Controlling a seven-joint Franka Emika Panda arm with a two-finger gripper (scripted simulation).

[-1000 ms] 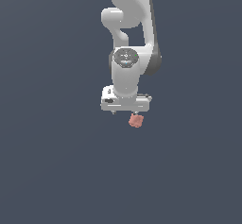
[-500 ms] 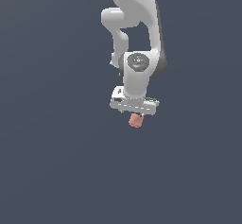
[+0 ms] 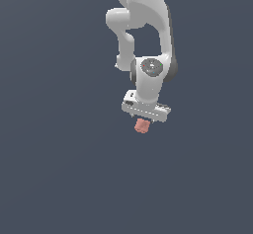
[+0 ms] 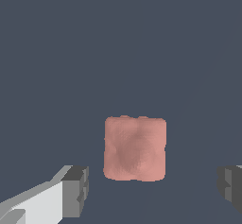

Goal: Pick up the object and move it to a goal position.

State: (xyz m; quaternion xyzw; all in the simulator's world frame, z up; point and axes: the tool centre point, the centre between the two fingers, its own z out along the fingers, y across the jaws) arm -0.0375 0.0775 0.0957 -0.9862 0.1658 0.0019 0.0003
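Note:
The object is a small salmon-pink lumpy block [image 3: 142, 125] on the dark grey floor, right under the white hand in the exterior view. In the wrist view the block [image 4: 134, 147] lies between and a little ahead of the two fingers. My gripper [image 3: 146, 116] hangs just above it, pointing down. In the wrist view the gripper [image 4: 153, 190] is open: one grey fingertip [image 4: 75, 190] is clear of the block on one side, and the other fingertip [image 4: 230, 187] is much farther off on the other side. Neither pad touches the block.
The white arm [image 3: 143, 25] comes down from the top of the exterior view. A plain dark grey floor [image 3: 59, 169] surrounds the block. No goal marker shows.
The hand has moved toward the exterior view's right and turned a little, coming over the block. The block has stayed where it was.

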